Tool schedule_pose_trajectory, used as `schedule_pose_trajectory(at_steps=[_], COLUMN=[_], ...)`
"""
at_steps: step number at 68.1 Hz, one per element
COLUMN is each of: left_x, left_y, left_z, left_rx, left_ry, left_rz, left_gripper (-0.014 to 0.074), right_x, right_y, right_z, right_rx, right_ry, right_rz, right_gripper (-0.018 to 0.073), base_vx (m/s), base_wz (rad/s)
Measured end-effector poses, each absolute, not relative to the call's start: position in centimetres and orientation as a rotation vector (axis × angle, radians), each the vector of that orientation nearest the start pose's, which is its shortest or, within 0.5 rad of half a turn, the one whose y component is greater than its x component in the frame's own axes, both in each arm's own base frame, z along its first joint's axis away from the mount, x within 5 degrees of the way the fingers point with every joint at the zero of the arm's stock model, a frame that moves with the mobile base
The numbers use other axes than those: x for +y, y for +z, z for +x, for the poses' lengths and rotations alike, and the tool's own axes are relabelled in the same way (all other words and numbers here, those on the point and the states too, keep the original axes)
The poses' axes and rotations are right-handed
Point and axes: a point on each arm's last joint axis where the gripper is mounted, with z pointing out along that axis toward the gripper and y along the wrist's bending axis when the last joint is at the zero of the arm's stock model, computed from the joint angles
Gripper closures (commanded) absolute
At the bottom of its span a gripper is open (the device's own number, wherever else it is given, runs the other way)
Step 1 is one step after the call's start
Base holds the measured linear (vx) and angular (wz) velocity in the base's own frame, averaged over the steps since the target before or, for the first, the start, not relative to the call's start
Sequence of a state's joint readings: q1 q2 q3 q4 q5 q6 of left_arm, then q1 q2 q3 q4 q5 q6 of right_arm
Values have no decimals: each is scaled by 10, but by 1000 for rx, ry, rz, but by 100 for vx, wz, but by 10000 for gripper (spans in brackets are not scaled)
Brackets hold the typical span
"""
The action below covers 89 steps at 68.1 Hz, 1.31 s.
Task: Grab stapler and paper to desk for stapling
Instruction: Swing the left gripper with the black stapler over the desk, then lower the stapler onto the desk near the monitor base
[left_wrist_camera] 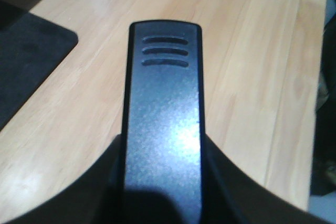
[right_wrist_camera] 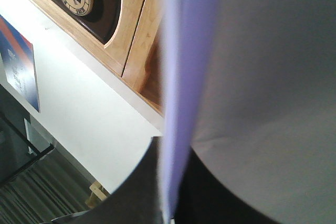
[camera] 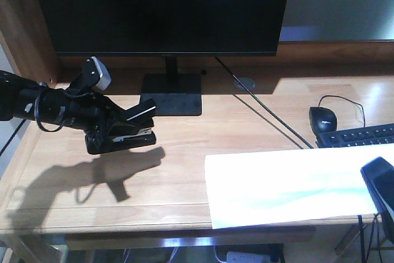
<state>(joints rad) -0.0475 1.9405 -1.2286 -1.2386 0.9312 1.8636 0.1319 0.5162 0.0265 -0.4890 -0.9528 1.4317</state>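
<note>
My left gripper [camera: 116, 126] is shut on the black stapler [camera: 132, 137] and holds it above the left part of the light-wood desk [camera: 172, 170]; its shadow falls on the wood below. In the left wrist view the stapler's [left_wrist_camera: 163, 108] ribbed top runs forward between the fingers [left_wrist_camera: 102, 187] of the left gripper [left_wrist_camera: 163, 187]. The white paper [camera: 289, 189] lies spread over the desk's front right, past the front edge. My right gripper [camera: 380, 190] grips its right end. In the right wrist view the paper [right_wrist_camera: 262, 77] fills the right side, its edge pinched in the right gripper [right_wrist_camera: 170, 192].
A dark monitor [camera: 166, 7] on a black stand [camera: 172, 93] is at the back centre, with a cable [camera: 271, 115] running to the right. A black mouse [camera: 323, 117] and keyboard [camera: 360, 135] sit at the right. A raised wooden side wall [camera: 24, 29] borders the left.
</note>
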Motion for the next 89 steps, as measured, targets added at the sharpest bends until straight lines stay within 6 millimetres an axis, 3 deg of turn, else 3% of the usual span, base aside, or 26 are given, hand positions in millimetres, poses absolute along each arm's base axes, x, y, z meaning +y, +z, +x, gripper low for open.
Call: schedule_pose_trajectory(at_steps=[21, 49, 65, 89], left_x=[-83, -87, -88, -87], left_y=[166, 138, 120, 114], left_z=[384, 416, 425, 425], left_rx=[1859, 1769, 1760, 1769], left_ry=[-674, -771, -801, -803], left_rz=[1356, 1481, 1520, 1522], left_gripper=[603, 603, 599, 510], right_x=[46, 46, 46, 46], right_y=[241, 241, 241, 241], right_z=[79, 79, 79, 79], right_rx=[1251, 1251, 1251, 1251], right_ry=[1327, 1327, 1327, 1327], right_rz=[250, 250, 250, 250], right_gripper=[564, 564, 564, 564], base_vx=[0, 0, 0, 0], base_wz=[0, 0, 0, 0])
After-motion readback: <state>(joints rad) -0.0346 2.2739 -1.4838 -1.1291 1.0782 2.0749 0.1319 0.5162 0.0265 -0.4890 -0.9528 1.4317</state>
